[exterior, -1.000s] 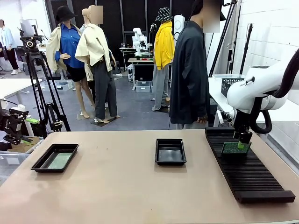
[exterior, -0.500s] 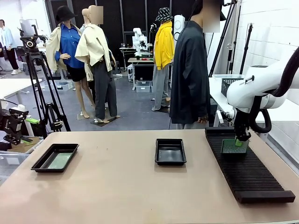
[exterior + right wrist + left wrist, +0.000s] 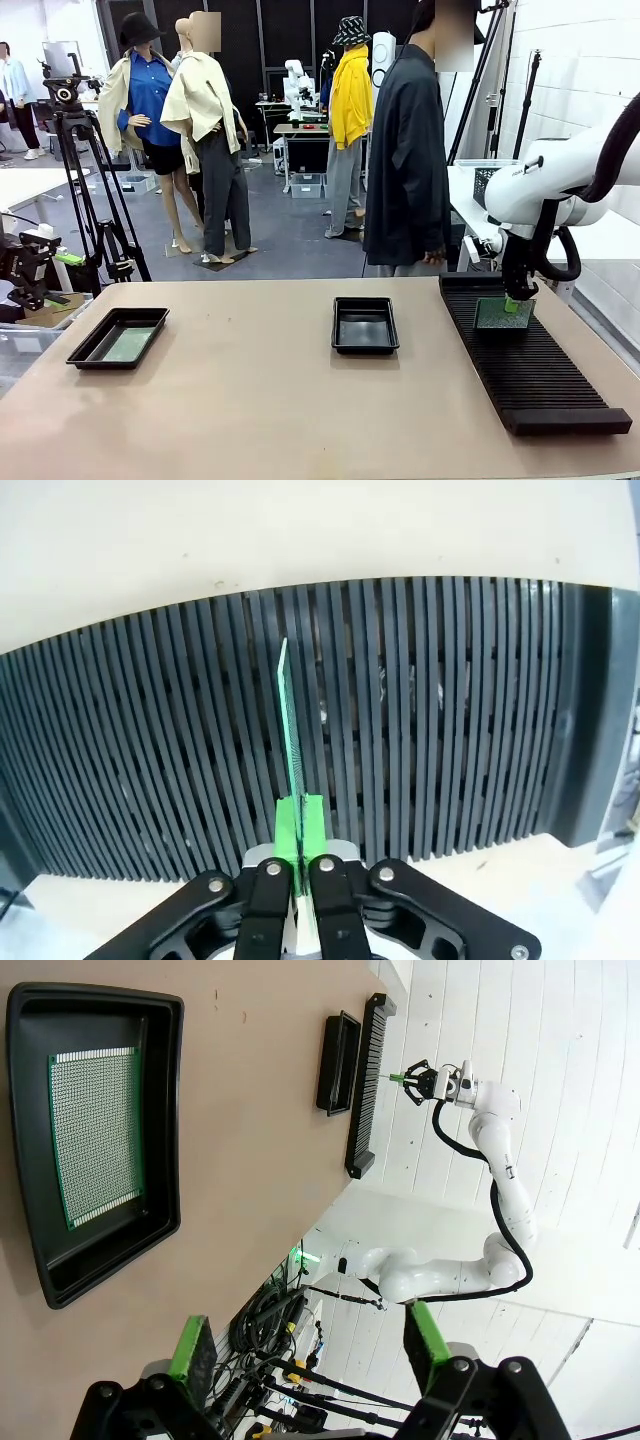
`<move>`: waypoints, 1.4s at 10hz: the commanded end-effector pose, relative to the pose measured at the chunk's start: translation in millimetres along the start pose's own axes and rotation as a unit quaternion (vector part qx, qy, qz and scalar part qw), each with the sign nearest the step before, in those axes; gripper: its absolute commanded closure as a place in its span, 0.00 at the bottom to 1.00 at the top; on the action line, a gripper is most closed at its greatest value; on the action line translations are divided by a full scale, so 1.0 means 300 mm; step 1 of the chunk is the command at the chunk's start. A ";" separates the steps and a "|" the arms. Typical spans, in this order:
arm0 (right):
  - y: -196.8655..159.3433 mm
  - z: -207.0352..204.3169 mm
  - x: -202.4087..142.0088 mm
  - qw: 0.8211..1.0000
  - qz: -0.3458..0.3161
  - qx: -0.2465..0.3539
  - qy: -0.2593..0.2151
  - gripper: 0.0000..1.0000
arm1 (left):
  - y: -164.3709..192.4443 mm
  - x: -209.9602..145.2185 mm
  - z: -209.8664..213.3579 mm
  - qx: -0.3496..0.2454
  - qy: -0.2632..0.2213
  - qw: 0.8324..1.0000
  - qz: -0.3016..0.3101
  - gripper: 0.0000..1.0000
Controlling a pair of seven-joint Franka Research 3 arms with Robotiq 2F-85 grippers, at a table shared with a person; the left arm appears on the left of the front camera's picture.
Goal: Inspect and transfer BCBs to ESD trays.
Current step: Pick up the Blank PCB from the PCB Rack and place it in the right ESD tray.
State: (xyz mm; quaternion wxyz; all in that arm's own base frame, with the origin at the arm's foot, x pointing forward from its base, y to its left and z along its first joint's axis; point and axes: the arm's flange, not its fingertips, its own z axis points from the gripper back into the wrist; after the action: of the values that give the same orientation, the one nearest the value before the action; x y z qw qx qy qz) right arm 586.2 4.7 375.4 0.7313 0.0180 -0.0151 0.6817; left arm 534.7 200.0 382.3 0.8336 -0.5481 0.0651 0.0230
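While upright over the rack (image 3: pixel 450 700), BCB (image 3: pixel 289 720) squarely within the right pincer (image 3: pixel 299 815)

Bright, even light from overhead fills the room and leaves only faint, soft shadows on the desk (image 3: pixel 280 400). The glossy middle tray (image 3: pixel 365 330) carries a pale sheen. The wrist views bow the rack (image 3: pixel 420 730) slats into curves, and the white wall (image 3: pixel 570 1080) looks washed out.

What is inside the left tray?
One green board lies flat on the tray's floor, up against one of its side walls. Bare black floor shows beside it. The patch of floor beneath the board is covered.
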 end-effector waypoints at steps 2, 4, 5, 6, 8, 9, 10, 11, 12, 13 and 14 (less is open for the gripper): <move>-0.056 0.083 -0.019 0.999 -0.015 0.030 -0.031 1.00 | -0.009 -0.013 -0.006 0.014 -0.001 1.000 0.008 0.00; -0.026 0.161 -0.002 0.998 -0.040 0.014 -0.036 1.00 | -0.009 -0.013 -0.006 0.014 -0.001 1.000 0.008 0.00; -0.010 0.200 0.007 0.998 -0.042 0.010 -0.034 1.00 | -0.009 -0.013 -0.006 0.014 -0.001 1.000 0.008 0.00; 0.005 0.242 0.022 0.998 -0.054 0.012 -0.027 1.00 | -0.009 -0.013 -0.006 0.014 -0.001 1.000 0.008 0.00; 0.026 0.296 0.058 0.994 -0.099 0.044 -0.022 1.00 | -0.009 -0.013 -0.006 0.014 -0.001 1.000 0.008 0.00; 0.032 0.319 0.094 0.984 -0.157 0.081 -0.031 1.00 | -0.009 -0.013 -0.006 0.014 -0.001 1.000 0.008 0.00; 0.040 0.337 0.137 0.958 -0.240 0.140 -0.073 1.00 | -0.009 -0.013 -0.006 0.014 -0.001 1.000 0.008 0.00; 0.058 0.345 0.183 0.932 -0.298 0.174 -0.111 1.00 | -0.009 -0.013 -0.006 0.014 -0.001 1.000 0.008 0.00; 0.074 0.344 0.235 0.904 -0.358 0.192 -0.136 1.00 | -0.009 -0.013 -0.006 0.014 -0.001 1.000 0.008 0.00; 0.085 0.339 0.280 0.871 -0.416 0.202 -0.166 1.00 | -0.009 -0.013 -0.006 0.014 -0.001 1.000 0.008 0.00; 0.093 0.345 0.340 0.834 -0.475 0.207 -0.190 1.00 | -0.009 -0.013 -0.006 0.014 -0.001 1.000 0.008 0.00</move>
State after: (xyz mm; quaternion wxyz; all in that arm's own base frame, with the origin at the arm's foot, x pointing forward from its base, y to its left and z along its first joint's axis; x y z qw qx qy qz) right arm 561.5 86.8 483.6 0.9104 0.2896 0.0501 0.2911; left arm 534.7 199.8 382.3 0.8338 -0.5478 0.0653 0.0228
